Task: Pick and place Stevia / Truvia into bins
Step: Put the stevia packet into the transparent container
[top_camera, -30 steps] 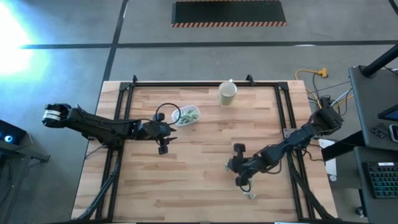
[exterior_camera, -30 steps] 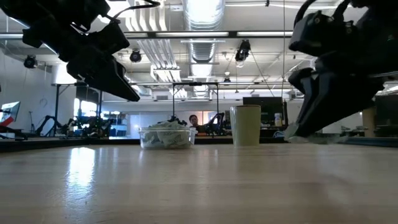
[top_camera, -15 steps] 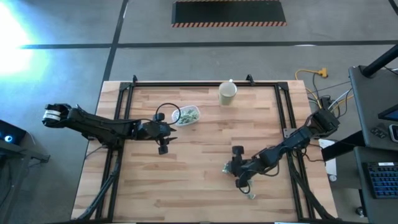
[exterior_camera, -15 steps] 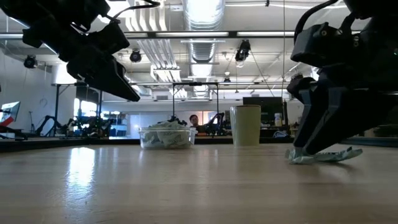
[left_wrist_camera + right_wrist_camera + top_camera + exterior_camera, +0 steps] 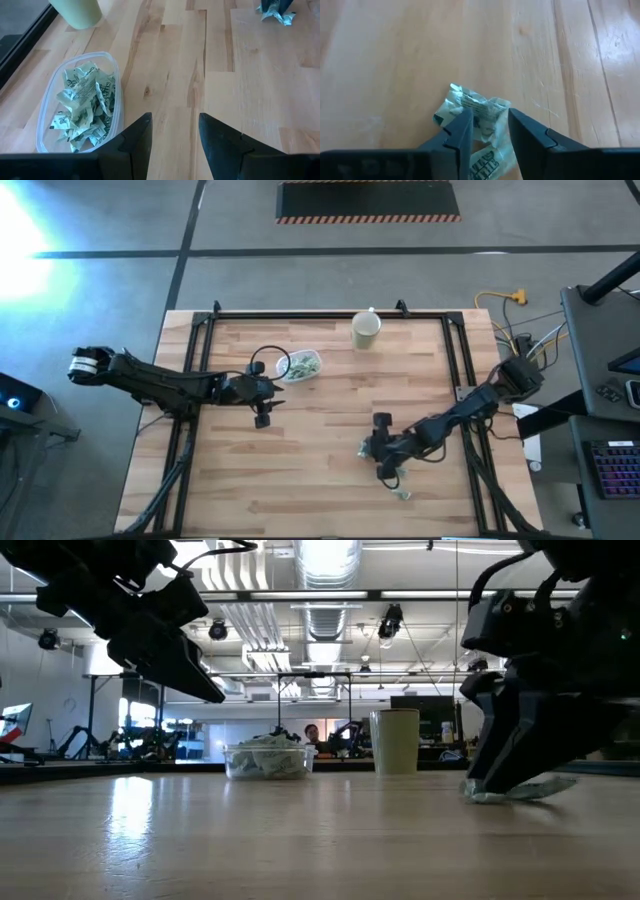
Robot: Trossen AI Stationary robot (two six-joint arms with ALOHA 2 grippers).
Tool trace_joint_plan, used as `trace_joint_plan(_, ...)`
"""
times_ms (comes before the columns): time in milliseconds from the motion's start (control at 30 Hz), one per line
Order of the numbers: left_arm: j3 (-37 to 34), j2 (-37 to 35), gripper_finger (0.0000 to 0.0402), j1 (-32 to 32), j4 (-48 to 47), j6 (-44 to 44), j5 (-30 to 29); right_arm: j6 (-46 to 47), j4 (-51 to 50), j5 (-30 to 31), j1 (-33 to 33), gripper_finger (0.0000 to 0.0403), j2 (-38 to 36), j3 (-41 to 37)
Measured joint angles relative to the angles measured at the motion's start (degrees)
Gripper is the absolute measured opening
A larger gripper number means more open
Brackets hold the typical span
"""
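Note:
One crumpled pale green and white Stevia sachet (image 5: 475, 111) lies on the wood table near its front right (image 5: 402, 495). My right gripper (image 5: 487, 127) is open and tipped down over it, one finger on each side of its raised middle. Several more sachets (image 5: 82, 102) fill the clear bin (image 5: 118, 75), which stands on the table at the far middle (image 5: 316, 358). My left gripper (image 5: 172, 140) hangs open above the table just in front of the bin (image 5: 262, 418), with nothing between its fingers. My right gripper stands slanting down from the table's right over the sachet's middle (image 5: 481, 120), its fingertips (image 5: 482, 788) low at the paper. Whether they touch it I cannot tell. The sachet lies on the table.
A beige cup (image 5: 366, 330) stands at the table's far edge, right of the bin. Black rails run along the table's left, right and far sides. Bare wood lies between the two arms.
My right gripper has opened and sunk a little toward the table. In the low view the sachet showed higher beside the gripper a second ago; now it lies on the table under the fingertips.

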Motion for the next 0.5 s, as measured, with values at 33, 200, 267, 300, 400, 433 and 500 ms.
trace_joint_plan(33, 0.00, 0.00, 0.0146, 0.02, 0.00, 0.00, 0.00, 0.04, -0.07, -0.02, -0.18, 0.0115, 0.31, 0.00)
trace_joint_plan(200, 0.00, 0.00, 0.0146, 0.02, 0.00, 0.00, 0.00, -0.28, 0.31, 0.12, -0.67, 0.0114, 1.60, 0.07)
trace_joint_plan(267, 0.00, 0.00, 0.0146, 0.02, 0.00, 0.00, 0.00, -0.98, 0.35, 0.09, -0.70, 0.0104, 1.60, 0.07)
trace_joint_plan(300, 0.00, 0.00, 0.0146, 0.02, 0.00, 0.00, 0.00, -1.45, 0.38, 0.09, -0.70, 0.0098, 1.58, 0.07)
trace_joint_plan(400, 0.00, 0.00, 0.0146, 0.02, 0.00, 0.00, -0.01, -2.92, 0.32, 0.09, -0.70, 0.0074, 1.49, 0.07)
trace_joint_plan(433, 0.00, 0.00, 0.0146, 0.02, 0.00, 0.00, 0.00, -3.43, 0.32, 0.11, -0.70, 0.0065, 1.49, 0.07)
trace_joint_plan(500, 0.00, 0.00, 0.0146, 0.02, 0.00, 0.00, 0.00, -4.28, 0.20, 0.10, -0.74, 0.0048, 1.49, 0.19)
